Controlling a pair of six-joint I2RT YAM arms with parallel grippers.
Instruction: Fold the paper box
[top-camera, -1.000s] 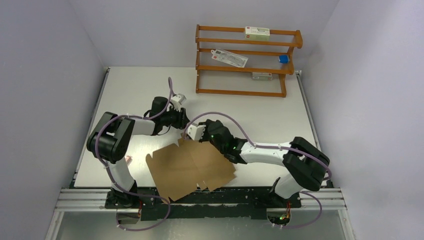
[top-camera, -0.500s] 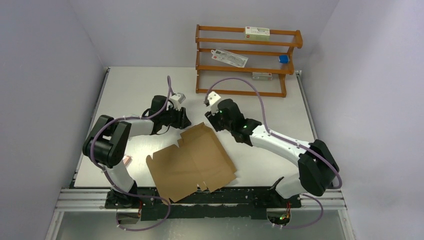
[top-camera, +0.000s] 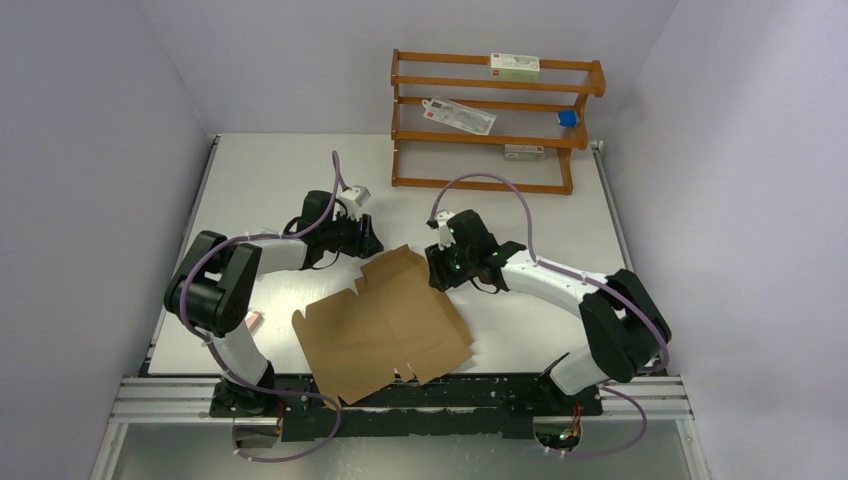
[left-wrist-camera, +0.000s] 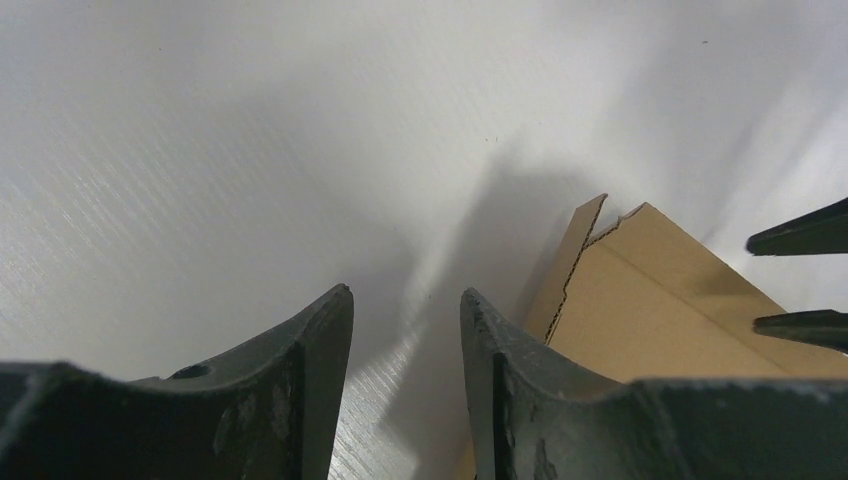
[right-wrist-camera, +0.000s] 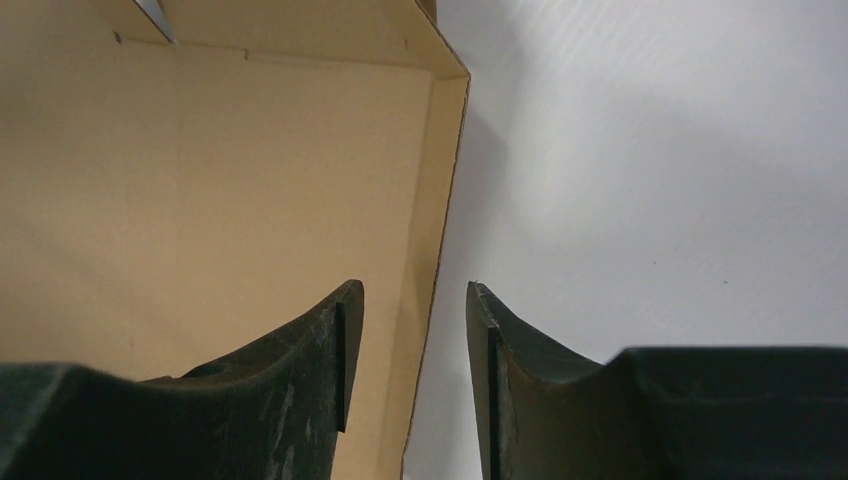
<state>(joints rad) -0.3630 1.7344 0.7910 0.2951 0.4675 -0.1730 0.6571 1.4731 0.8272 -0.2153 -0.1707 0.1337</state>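
Nearby, paper box (top-camera: 385, 325), pink item (top-camera: 254, 318), wooden rack (top-camera: 480, 184)

White-and-black arms (top-camera: 545, 284), purple cables (top-camera: 487, 178), scuffed dark jaws

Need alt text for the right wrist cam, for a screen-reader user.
The right tool, seen from its own camera, is open, its two dark fingers straddling the raised side edge of the brown paper box without clamping it. Cardboard fills the left of the frame and the white table fills the right.
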